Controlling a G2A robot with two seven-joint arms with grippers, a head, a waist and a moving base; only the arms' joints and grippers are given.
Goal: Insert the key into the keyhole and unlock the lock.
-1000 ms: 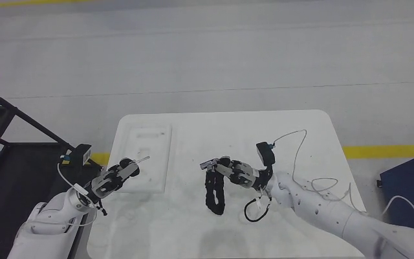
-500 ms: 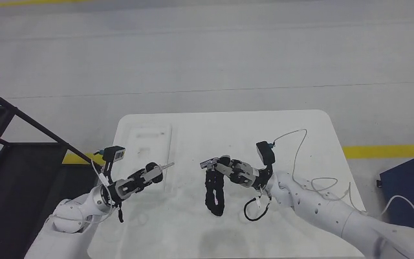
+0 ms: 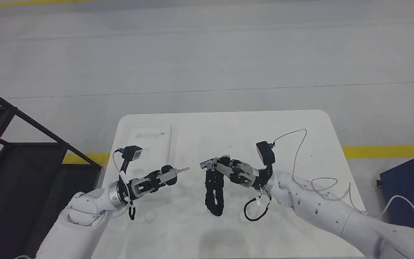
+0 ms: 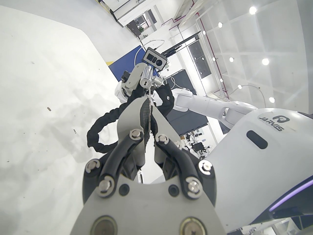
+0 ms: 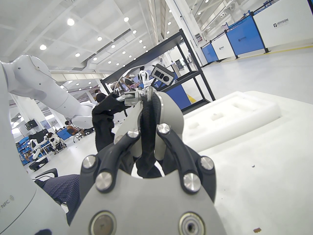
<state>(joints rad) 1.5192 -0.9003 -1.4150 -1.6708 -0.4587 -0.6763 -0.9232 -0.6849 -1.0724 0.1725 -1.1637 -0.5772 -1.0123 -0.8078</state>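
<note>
Left gripper (image 3: 172, 173) pinches the key (image 3: 184, 170) — its tip near the lock (image 3: 207, 164) clamped in right gripper (image 3: 218, 166).

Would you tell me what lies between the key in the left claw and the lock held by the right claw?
Nothing; in the top view, the gap between key and lock shows just bare table.

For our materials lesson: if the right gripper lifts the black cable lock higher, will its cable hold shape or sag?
Probably sags: the cable droops from the right gripper in a loose loop. It looks fabric-covered, so it likely grips well. The metal cylinder may weigh that end down.
</note>
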